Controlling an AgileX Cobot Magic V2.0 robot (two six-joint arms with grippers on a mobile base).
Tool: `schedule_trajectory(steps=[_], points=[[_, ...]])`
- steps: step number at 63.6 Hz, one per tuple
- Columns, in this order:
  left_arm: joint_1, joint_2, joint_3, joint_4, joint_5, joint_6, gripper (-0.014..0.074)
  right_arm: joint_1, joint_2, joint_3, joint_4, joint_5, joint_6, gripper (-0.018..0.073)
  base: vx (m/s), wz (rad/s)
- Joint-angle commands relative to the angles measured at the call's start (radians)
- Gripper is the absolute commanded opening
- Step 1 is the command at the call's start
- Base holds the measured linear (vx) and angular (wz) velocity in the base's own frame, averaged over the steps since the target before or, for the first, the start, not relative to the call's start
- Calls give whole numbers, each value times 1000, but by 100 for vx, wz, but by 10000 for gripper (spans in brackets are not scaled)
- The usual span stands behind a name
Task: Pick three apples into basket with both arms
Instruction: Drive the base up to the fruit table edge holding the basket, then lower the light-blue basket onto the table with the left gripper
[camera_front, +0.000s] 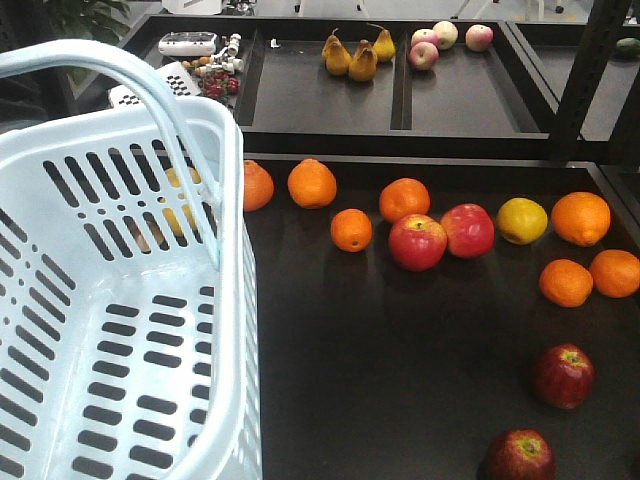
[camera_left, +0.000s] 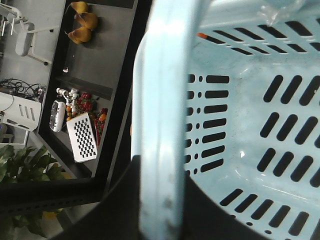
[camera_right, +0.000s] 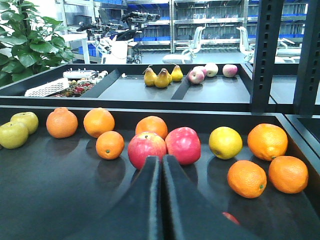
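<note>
Gripping hoop handle (camera_left: 160, 125) of pale blue slotted plastic basket (camera_front: 120, 135) with left fingers (camera_left: 119, 207); pressing right fingers (camera_right: 150, 192) together on nothing.

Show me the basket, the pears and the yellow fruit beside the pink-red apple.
basket (camera_front: 100, 58), front view, on its handle hoop.
pears (camera_front: 362, 62), front view, on the middle pear.
yellow fruit (camera_front: 522, 220), front view, on its middle.
</note>
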Motion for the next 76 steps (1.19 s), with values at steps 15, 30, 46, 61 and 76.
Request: schedule_trajectory(steps=[15, 30, 46, 61, 76], points=[[-5, -13, -28, 26, -48, -6, -6, -5, 10, 10, -3, -77, -7, -8, 0, 0], [-5, -13, -28, 26, -48, -6, -6, -5, 10, 10, -3, -77, -7, -8, 0, 0], [-5, -13, -28, 26, -48, -6, -6, -5, 10, 10, -3, -77, -7, -8, 0, 0], [-5, -12, -28, 25, -51, -6, -6, -5, 10, 10, -3, -77, -7, -8, 0, 0], [-5, -1, -28, -9, -55, -8, -6, -5, 10, 10, -3, -77, -7, -8, 0, 0]])
